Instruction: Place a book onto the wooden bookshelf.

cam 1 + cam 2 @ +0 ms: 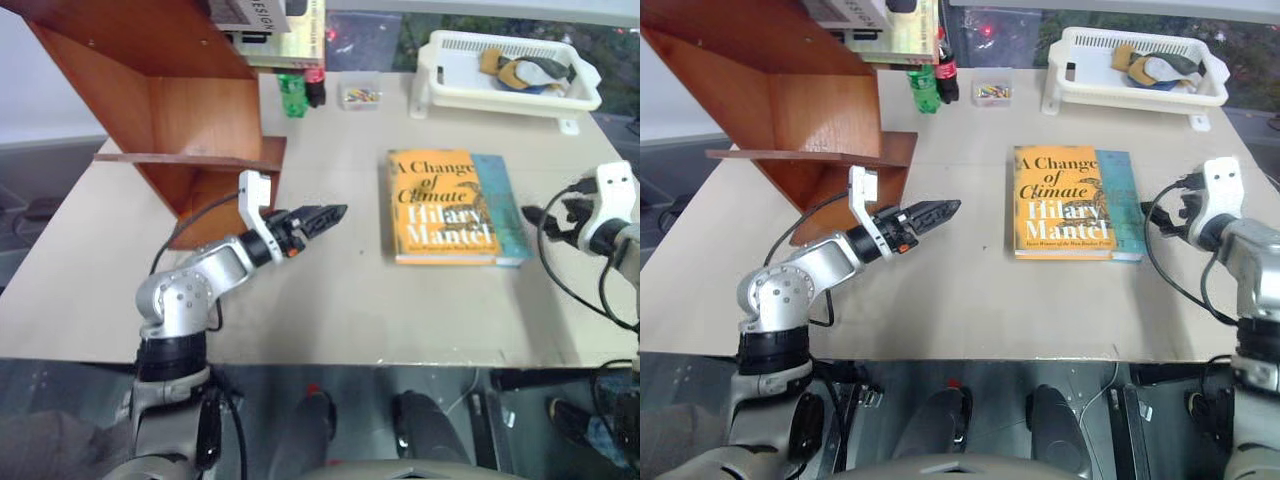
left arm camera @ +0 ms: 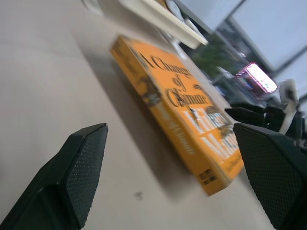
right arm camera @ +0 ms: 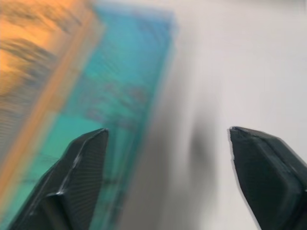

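Two grippers stand wide and empty over the tabletop [image 1: 330,300]: between the left gripper [image 1: 330,215] and right gripper [image 1: 533,215] lies the book [image 1: 440,205], flat on a teal book [image 1: 508,205], wooden bookshelf [image 1: 170,110] behind the left gripper.

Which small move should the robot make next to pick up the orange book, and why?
Probably bring the left pincer closer to the orange book's near edge. That pincer is open and points at the book but does not touch it. The book lies flat on a teal book, far from the wooden bookshelf.
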`<move>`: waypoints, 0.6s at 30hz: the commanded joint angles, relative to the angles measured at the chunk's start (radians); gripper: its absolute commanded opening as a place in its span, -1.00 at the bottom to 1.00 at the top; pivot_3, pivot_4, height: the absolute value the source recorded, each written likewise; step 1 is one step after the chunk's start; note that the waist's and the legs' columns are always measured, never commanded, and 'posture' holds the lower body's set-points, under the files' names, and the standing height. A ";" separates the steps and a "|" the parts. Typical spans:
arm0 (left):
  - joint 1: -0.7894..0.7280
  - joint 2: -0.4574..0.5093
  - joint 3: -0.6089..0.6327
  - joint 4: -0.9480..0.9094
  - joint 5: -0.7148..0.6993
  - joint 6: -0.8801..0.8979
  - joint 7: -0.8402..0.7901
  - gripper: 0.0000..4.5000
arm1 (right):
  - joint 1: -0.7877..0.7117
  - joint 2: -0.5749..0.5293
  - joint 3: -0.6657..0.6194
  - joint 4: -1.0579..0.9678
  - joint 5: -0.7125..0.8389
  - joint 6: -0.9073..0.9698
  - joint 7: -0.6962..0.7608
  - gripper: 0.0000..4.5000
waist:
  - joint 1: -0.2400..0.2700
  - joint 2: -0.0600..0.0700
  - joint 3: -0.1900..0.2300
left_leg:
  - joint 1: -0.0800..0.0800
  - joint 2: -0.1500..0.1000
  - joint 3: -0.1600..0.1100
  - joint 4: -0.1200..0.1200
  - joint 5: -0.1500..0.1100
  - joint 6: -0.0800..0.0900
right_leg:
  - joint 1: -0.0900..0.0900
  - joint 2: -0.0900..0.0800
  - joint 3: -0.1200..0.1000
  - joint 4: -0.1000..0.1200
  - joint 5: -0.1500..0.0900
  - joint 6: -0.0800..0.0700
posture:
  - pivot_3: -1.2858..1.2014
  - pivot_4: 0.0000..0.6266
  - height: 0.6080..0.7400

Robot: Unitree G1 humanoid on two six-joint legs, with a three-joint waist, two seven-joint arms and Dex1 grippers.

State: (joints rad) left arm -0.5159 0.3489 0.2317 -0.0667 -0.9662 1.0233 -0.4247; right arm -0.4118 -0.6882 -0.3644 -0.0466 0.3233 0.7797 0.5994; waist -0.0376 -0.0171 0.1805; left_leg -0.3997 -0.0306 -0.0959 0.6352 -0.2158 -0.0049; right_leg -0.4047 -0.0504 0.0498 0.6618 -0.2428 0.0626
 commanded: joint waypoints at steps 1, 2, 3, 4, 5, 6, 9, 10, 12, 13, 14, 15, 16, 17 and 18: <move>-0.113 -0.031 0.047 0.157 -0.082 0.086 -0.001 1.00 | 0.140 -0.055 -0.109 -0.339 0.154 0.001 0.125 0.74 | 0.000 0.000 0.000 | 0.000 0.000 -0.001 0.000 0.000 0.000 | 0.000 0.000 -0.001 0.000 0.000 0.000 | 0.03 -0.52 1.00; -0.152 -0.043 0.056 0.229 -0.085 0.100 0.004 1.00 | 0.185 -0.065 -0.128 -0.408 0.169 0.003 0.131 0.74 | -0.001 0.000 0.000 | 0.000 0.000 -0.001 0.000 0.000 0.000 | 0.000 0.001 -0.001 0.000 0.000 0.000 | 0.03 -0.52 1.00; -0.182 -0.049 0.059 0.285 -0.079 0.106 0.003 1.00 | 0.218 -0.070 -0.146 -0.462 0.193 0.013 0.134 0.94 | 0.002 0.000 0.000 | 0.000 0.000 -0.001 0.000 0.000 0.000 | 0.000 0.001 -0.001 0.000 0.000 0.000 | 0.03 -0.52 1.00; -0.215 -0.056 0.056 0.346 -0.064 0.105 -0.004 1.00 | 0.249 -0.072 -0.164 -0.514 0.217 0.026 0.130 0.98 | -0.001 -0.001 0.000 | 0.000 0.000 -0.001 0.000 0.000 0.000 | 0.000 0.001 -0.001 0.000 0.000 0.000 | 0.03 -0.52 1.00; -0.246 -0.062 0.055 0.402 -0.049 0.102 -0.015 1.00 | 0.277 -0.074 -0.176 -0.562 0.235 0.035 0.123 0.98 | -0.001 -0.001 0.000 | 0.001 0.000 0.000 0.001 0.000 0.000 | 0.001 0.001 -0.001 0.000 0.000 0.000 | 0.03 -0.52 1.00; -0.275 -0.067 0.054 0.457 -0.037 0.098 -0.027 1.00 | 0.305 -0.074 -0.187 -0.611 0.255 0.046 0.118 0.98 | 0.000 -0.001 0.000 | 0.001 0.000 0.000 0.001 0.000 0.000 | 0.001 0.001 -0.001 0.000 0.000 0.000 | 0.03 -0.52 1.00; -0.365 -0.083 0.042 0.636 0.015 0.072 -0.075 1.00 | 0.373 -0.059 -0.211 -0.752 0.329 0.079 0.081 0.98 | 0.000 -0.001 0.000 | 0.001 0.000 0.000 0.001 0.000 0.000 | 0.001 0.001 -0.001 0.000 0.000 0.001 | 0.03 -0.52 1.00; -0.393 -0.086 0.034 0.696 0.041 0.061 -0.094 1.00 | 0.389 -0.050 -0.221 -0.793 0.362 0.093 0.064 0.98 | 0.003 -0.001 0.000 | 0.001 0.000 0.000 0.001 0.000 0.000 | 0.001 0.001 -0.001 0.000 0.000 0.001 | 0.03 -0.52 1.00; -0.468 -0.106 0.002 0.858 0.111 0.021 -0.152 1.00 | 0.443 -0.031 -0.231 -0.917 0.404 0.108 0.011 0.98 | 0.008 -0.001 0.000 | 0.000 0.000 0.000 0.001 0.000 0.000 | 0.001 0.001 -0.001 0.000 0.000 0.001 | 0.03 -0.52 1.00; -0.500 -0.115 -0.008 0.922 0.144 -0.001 -0.181 1.00 | 0.460 -0.029 -0.234 -0.955 0.413 0.109 -0.015 0.98 | 0.010 -0.002 0.000 | 0.000 -0.001 -0.001 0.001 0.000 0.000 | 0.000 0.001 -0.002 0.000 0.000 0.000 | 0.03 -0.52 1.00; -0.524 -0.121 -0.015 0.970 0.169 -0.019 -0.205 1.00 | 0.471 -0.028 -0.237 -0.978 0.421 0.110 -0.033 0.98 | 0.010 -0.002 0.001 | -0.001 -0.001 -0.002 0.001 0.000 0.000 | 0.001 0.001 -0.002 -0.001 0.000 0.000 | 0.03 -0.52 1.00; -0.548 -0.126 -0.014 1.015 0.185 -0.032 -0.225 1.00 | 0.481 -0.025 -0.243 -0.991 0.430 0.111 -0.051 0.98 | 0.013 -0.002 0.001 | -0.001 -0.001 -0.002 0.001 0.000 0.000 | 0.001 0.000 -0.002 -0.001 0.000 0.000 | 0.03 -0.52 1.00; -0.574 -0.134 -0.013 1.064 0.208 -0.054 -0.242 1.00 | 0.505 -0.030 -0.241 -0.996 0.447 0.091 -0.078 0.98 | 0.014 -0.003 0.001 | -0.001 -0.002 -0.002 0.001 0.000 0.000 | 0.001 0.000 -0.002 -0.002 0.000 0.001 | 0.03 -0.52 1.00; -0.598 -0.144 -0.014 1.110 0.232 -0.079 -0.259 1.00 | 0.538 -0.042 -0.228 -0.999 0.456 0.059 -0.107 0.98 | 0.018 -0.003 0.001 | -0.001 -0.002 -0.001 0.001 0.000 0.000 | 0.000 0.000 -0.002 -0.002 0.000 0.001 | 0.03 -0.52 1.00; -0.620 -0.156 -0.018 1.153 0.261 -0.104 -0.282 1.00 | 0.574 -0.056 -0.209 -1.001 0.461 0.021 -0.140 0.98 | 0.021 -0.004 0.002 | -0.001 -0.002 -0.001 0.001 0.000 0.000 | 0.000 -0.001 -0.002 -0.002 0.000 0.001 | 0.03 -0.52 1.00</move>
State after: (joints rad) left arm -1.0911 0.1987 0.2189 1.0410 -0.7390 0.9633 -0.6595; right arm 0.1373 -0.7279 -0.5655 -1.0226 0.7655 0.8583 0.5133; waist -0.0167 -0.0208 0.1821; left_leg -0.4012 -0.0325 -0.0973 0.6359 -0.2158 -0.0050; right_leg -0.4043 -0.0510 0.0474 0.6591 -0.2430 0.0632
